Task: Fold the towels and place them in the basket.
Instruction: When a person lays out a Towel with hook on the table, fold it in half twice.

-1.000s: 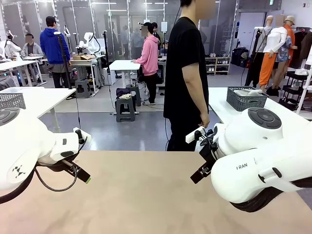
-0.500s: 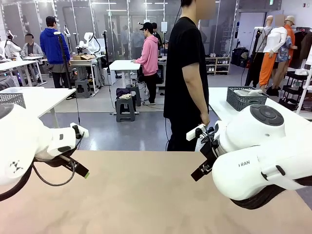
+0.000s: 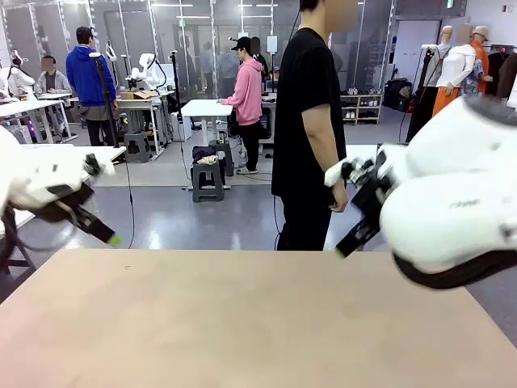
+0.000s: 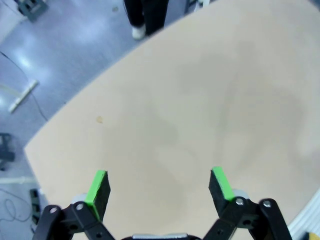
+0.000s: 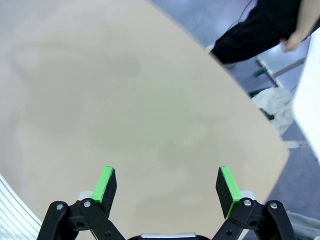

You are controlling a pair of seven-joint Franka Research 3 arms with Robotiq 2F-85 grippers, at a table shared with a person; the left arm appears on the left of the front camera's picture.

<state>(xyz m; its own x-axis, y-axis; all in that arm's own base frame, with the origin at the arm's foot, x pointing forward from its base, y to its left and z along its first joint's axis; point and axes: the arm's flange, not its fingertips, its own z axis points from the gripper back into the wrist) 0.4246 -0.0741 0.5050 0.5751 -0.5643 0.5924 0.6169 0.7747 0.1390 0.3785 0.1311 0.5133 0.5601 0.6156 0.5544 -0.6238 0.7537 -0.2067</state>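
plain tan table point(image 3: 242, 323); black left gripper point(image 4: 159, 175) and right gripper point(image 5: 166, 172), bright green pads point(image 4: 98, 182); person's black t-shirt point(image 3: 303, 105).

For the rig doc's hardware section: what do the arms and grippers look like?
The left arm and right arm: glossy white rounded shells, black trim, blurred grey lettering on the right one. The left gripper and right gripper: black linkage fingers, bright green pads.

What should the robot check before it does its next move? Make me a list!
1. Left gripper open: ok.
2. Right gripper open: ok.
3. Nothing caught in either gripper: ok.
4. Both grippers up off the table: ok.
5. Person's hand well away from the right gripper: ok.
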